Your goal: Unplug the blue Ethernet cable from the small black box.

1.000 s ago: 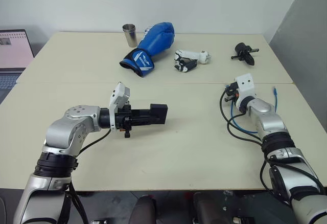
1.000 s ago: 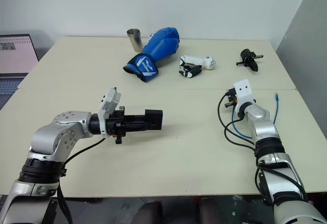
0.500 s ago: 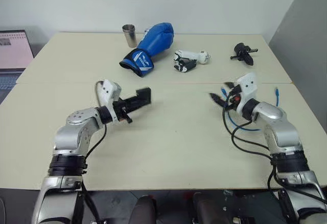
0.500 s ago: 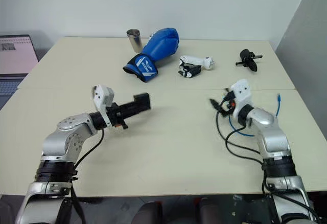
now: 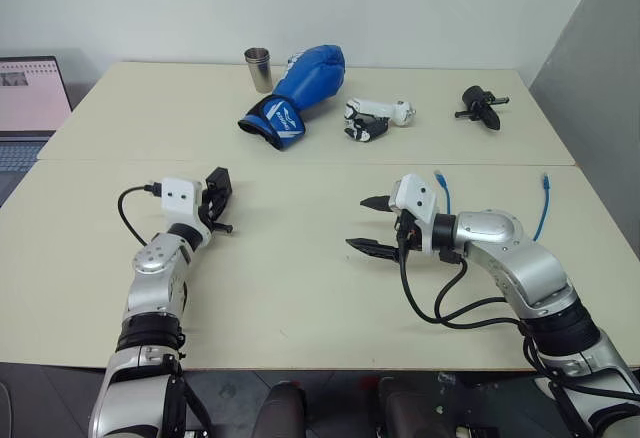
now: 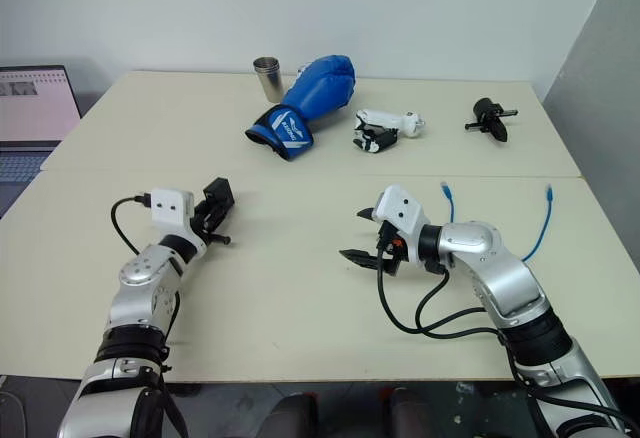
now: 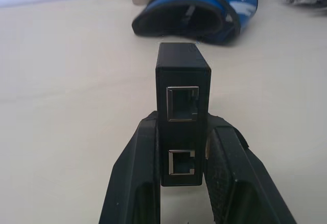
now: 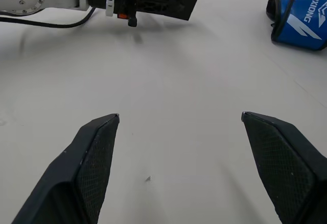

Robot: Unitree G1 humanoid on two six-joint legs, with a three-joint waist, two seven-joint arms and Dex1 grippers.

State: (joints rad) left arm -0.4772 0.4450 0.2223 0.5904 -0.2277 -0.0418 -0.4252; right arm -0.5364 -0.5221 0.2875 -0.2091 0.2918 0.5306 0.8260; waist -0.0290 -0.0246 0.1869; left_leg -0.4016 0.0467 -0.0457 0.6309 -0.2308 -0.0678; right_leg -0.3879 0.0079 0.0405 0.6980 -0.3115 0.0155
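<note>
Between the left gripper's [image 7: 180,183] pinching fingers, the small matte-black box [image 7: 182,106] is showing empty ports, while the thin bright-blue Ethernet cable [image 5: 541,208] is lying on the table [image 5: 300,288] beyond the right gripper's [image 5: 372,224] spread fingers.

Matt black plastic on the box [image 7: 182,75], with shiny metal rims round both ports. Smooth matt cream table [image 5: 300,298]. Glossy blue leather-like skin on the glove [image 5: 300,83], cuff banded in white. Brushed metal cup [image 5: 258,68]. Thin, smooth blue plastic sheath on the cable [image 5: 541,213]. Black fingers [image 8: 92,157] of the right gripper [image 8: 179,119] faced with finely textured, rubbery pads. Silvery metal arm shells.
</note>
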